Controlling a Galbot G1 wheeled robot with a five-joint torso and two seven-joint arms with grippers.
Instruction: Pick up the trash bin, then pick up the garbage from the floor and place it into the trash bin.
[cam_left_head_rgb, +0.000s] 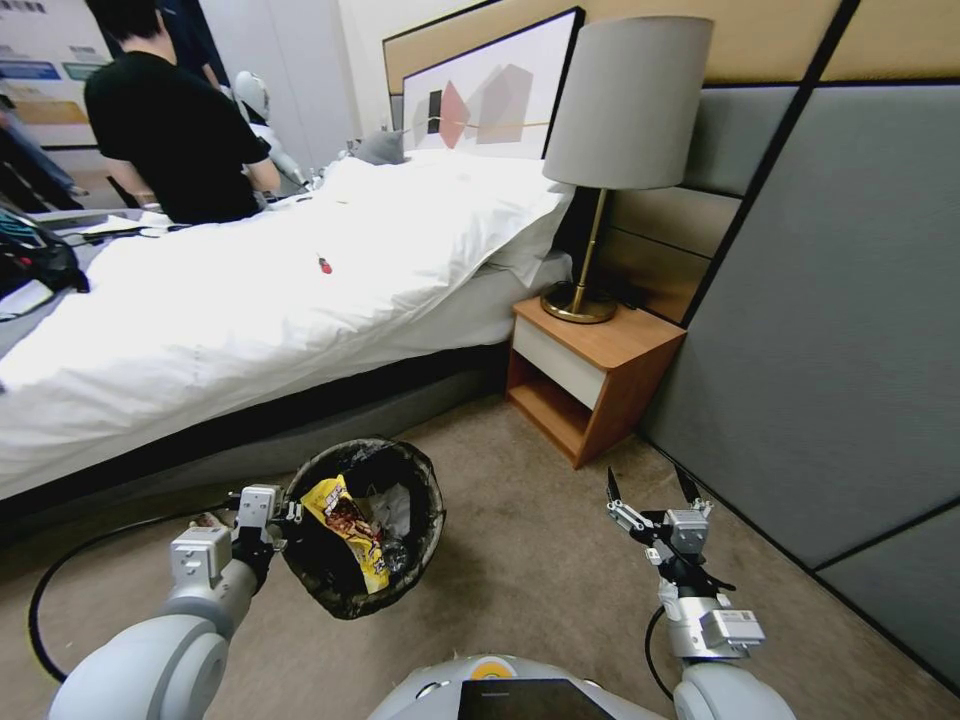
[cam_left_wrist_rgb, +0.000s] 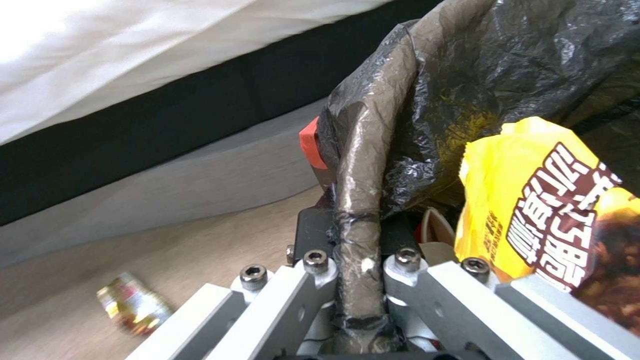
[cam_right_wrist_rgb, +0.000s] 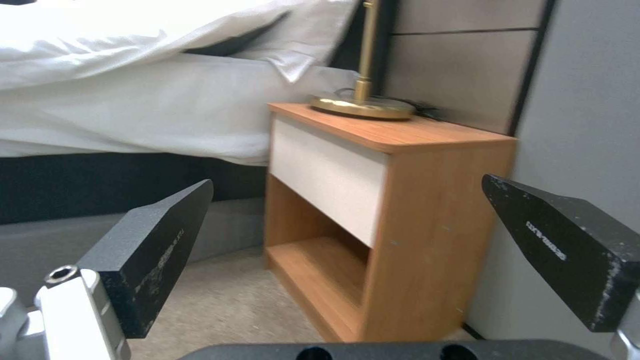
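1. Low in the head view, left of centre, the left gripper (cam_left_head_rgb: 285, 518) is pinched on the left rim of the trash bin (cam_left_head_rgb: 425, 478), holding it tilted above the carpet (cam_left_head_rgb: 520, 560).
2. Close up in the left wrist view, the bin's black bag (cam_left_wrist_rgb: 427, 100) is folded over the rim, and the rim passes straight between the clamped fingers (cam_left_wrist_rgb: 320, 272).
3. Inside the bin sits a yellow snack wrapper (cam_left_head_rgb: 350, 530) with some white litter beside it.
4. At the lower left of the left wrist view, a small crumpled wrapper (cam_left_wrist_rgb: 133, 309) lies on the floor near the bed base (cam_left_wrist_rgb: 167, 175).
5. Lower right in the head view, the right gripper (cam_left_head_rgb: 650, 495) hovers with fingers spread wide and holding nothing, over bare carpet.
6. Beyond it, the nightstand (cam_left_head_rgb: 600, 385) stands between the bed (cam_left_head_rgb: 250, 290) and the grey wall panel (cam_left_head_rgb: 830, 330), with open carpet in front.
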